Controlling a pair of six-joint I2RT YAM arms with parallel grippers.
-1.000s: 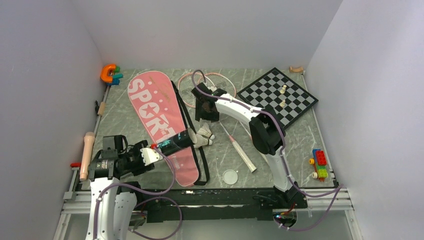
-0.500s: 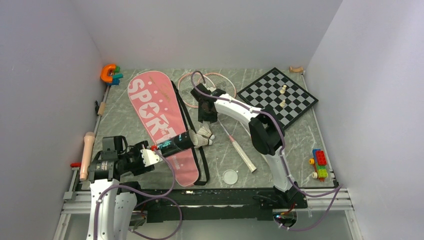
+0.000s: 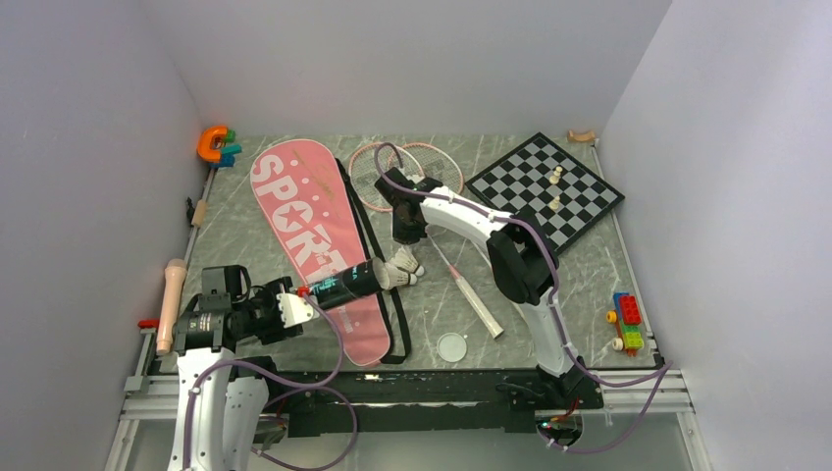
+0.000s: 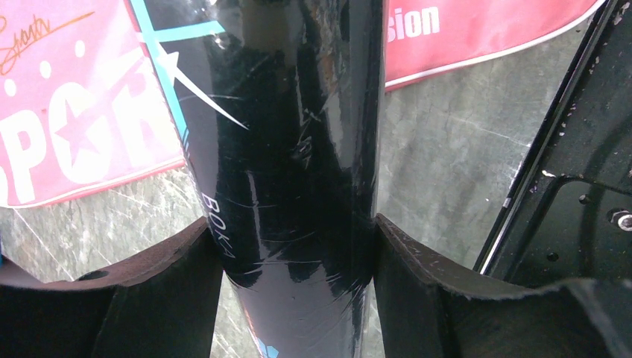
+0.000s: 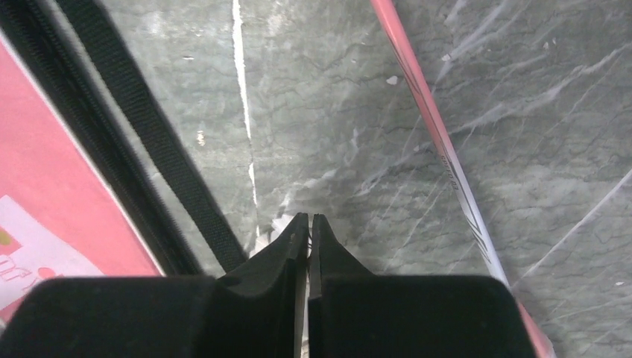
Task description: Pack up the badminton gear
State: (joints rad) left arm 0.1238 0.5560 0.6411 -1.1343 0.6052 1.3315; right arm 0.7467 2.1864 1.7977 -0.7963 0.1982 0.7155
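Observation:
My left gripper (image 4: 298,246) is shut on the long dark tube (image 4: 283,149), which lies slanted over the pink "SPORT" bag (image 3: 294,211) with its open end toward two white shuttlecocks (image 3: 402,267). The same left gripper (image 3: 299,306) sits near the bag's lower left edge. My right gripper (image 3: 407,234) hangs just beyond the shuttlecocks. In the right wrist view its jaws (image 5: 309,224) are pinched together on a thin white sliver, seemingly a shuttlecock feather. The bag's black strap (image 5: 149,149) runs to its left, a pink racket shaft (image 5: 440,149) to its right. The racket heads (image 3: 392,169) lie behind that arm.
A chessboard (image 3: 545,191) with pale pieces lies at the back right. An orange C-shaped toy (image 3: 216,144) is in the back left corner. A brick toy (image 3: 626,322) sits at the right edge, a clear round disc (image 3: 452,345) near the front, and a pale handle (image 3: 173,299) at the left edge.
The right gripper's jaws have closed from open to pinched together, and it has edged slightly nearer the shuttlecocks. The left gripper keeps its hold on the tube.

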